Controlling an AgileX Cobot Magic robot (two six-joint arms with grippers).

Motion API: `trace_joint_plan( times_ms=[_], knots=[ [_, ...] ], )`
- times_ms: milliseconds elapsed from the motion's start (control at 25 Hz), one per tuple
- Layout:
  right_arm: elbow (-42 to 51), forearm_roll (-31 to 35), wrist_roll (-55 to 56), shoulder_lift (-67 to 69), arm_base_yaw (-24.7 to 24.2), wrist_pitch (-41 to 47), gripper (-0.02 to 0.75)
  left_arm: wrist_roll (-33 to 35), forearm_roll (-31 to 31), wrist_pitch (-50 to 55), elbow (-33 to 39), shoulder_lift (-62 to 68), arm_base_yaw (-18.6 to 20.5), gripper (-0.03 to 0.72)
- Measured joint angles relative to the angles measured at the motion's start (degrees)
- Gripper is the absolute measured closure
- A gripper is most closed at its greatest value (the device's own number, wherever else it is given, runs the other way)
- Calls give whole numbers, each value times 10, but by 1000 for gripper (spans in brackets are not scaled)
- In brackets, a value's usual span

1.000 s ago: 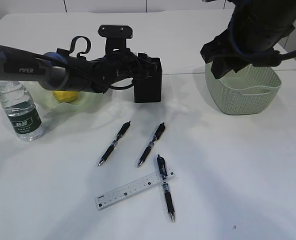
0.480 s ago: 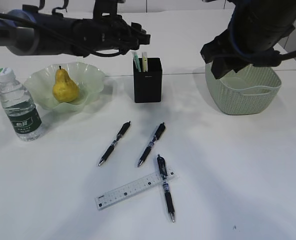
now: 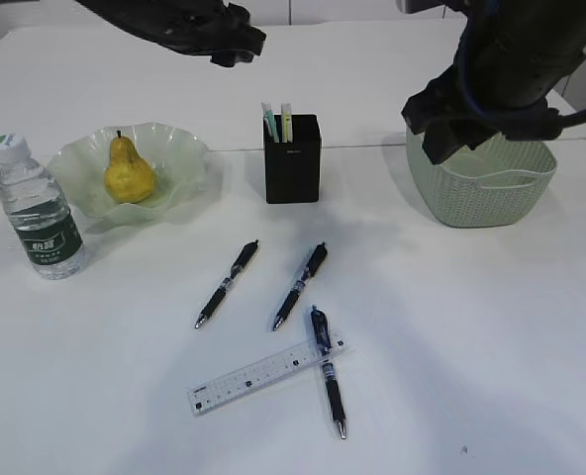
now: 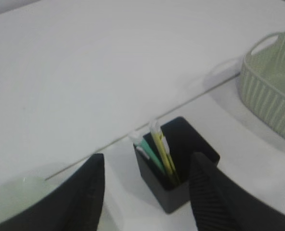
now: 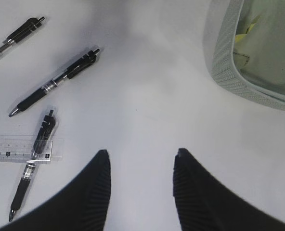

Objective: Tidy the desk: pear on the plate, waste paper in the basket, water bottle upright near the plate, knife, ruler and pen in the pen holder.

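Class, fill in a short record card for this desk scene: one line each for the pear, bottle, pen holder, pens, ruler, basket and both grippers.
pear: on the plate
water bottle: upright, left of the plate
pen holder: holds two slim pastel knives
pens: three, lying on the desk
ruler: flat, over the nearest pen
basket: yellow paper scraps inside
left gripper: open, empty, above the pen holder
right gripper: open, empty

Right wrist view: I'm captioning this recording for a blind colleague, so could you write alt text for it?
Seen from above, the open, empty right end effector hangs over the white desk. To its left lie three black pens, the nearest one lying under a clear ruler. The green basket, upper right, holds yellow waste paper.
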Motion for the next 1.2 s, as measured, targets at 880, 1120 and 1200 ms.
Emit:
trace_joint_plan(
  times_ms=[880,1120,1200],
  knots=[
    [0,0,-12,0,0,60,386,243,-200,508,-63,-20,-31,287],
    [0,0,-28,0,0,74,386,252,-204,510,-63,-9,-63,286],
    [0,0,-30,0,0,78,386,252,-184,510,-63,7,-84,278]
  ],
)
